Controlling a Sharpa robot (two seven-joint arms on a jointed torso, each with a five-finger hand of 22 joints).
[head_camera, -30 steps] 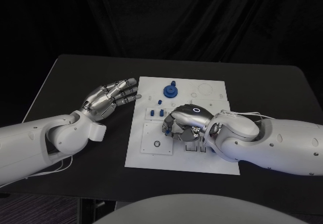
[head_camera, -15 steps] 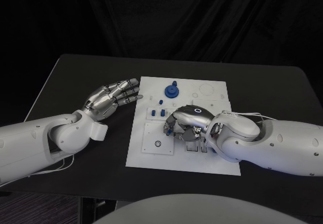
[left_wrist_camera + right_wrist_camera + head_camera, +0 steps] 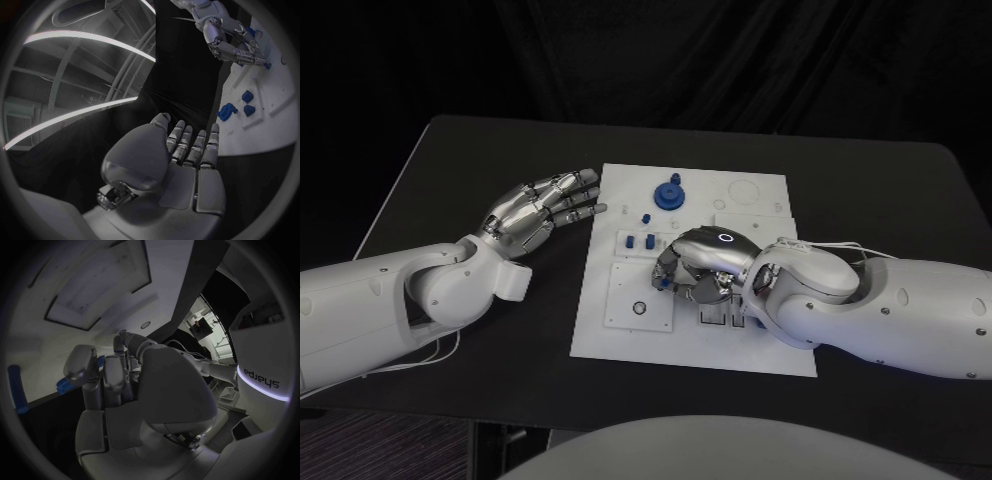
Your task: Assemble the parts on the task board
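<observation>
Left hand (image 3: 538, 208) spread, holding nothing — right hand (image 3: 700, 262) curled over task board (image 3: 625, 335), grasp unclear.

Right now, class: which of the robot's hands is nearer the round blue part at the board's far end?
Left. The left hand hovers beside the task board, level with the round blue part; the right hand is lower, mid-board.

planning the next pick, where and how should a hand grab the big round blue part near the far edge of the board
Take the big round blue part by the raised knob at its centre, pinching from straight above. It lies flat on the task board, so its low rim gives fingers little to catch, while the knob stands up clear. A small blue part crowds its far edge; the left hand hovers open beside the board, probably the easier one to reach it.
</observation>
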